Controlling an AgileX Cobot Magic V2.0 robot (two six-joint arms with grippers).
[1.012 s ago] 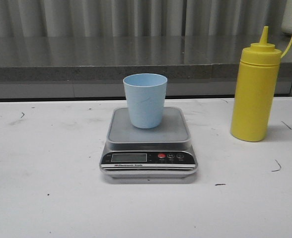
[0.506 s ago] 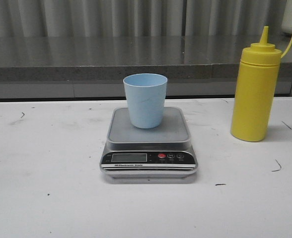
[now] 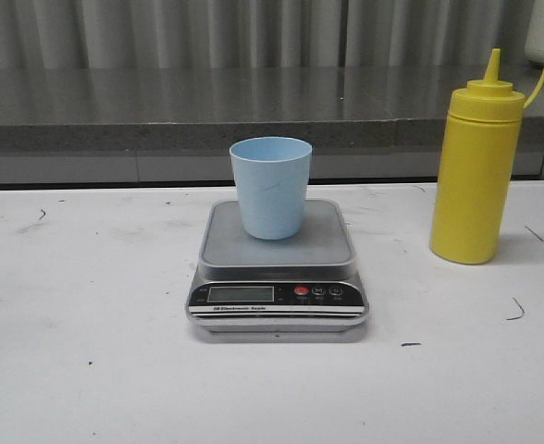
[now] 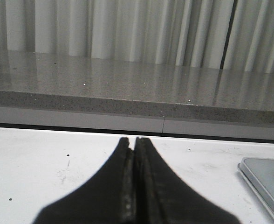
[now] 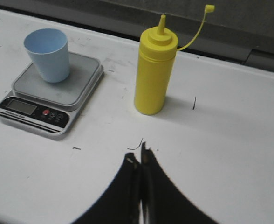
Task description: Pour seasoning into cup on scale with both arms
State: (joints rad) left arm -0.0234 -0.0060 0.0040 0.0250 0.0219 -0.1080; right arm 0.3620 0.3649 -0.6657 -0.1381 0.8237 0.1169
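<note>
Yellow seasoning (image 3: 474,171) stands upright on the surface right of the scale (image 3: 278,268), cup (image 3: 270,187) on its plate; right hand (image 5: 141,156) and left hand (image 4: 133,145) both clenched, empty — open right first, grab mid-body, keep nozzle up.

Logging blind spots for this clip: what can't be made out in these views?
- Scale: the LCD reading is too small in the front and right wrist views.
- Cup: no view shows its bottom, so contents are unknown; the left wrist view's edge cuts it off.
- Seasoning bottle: opaque, fill level hidden.
- Left gripper and right gripper: absent from the front view.
</note>
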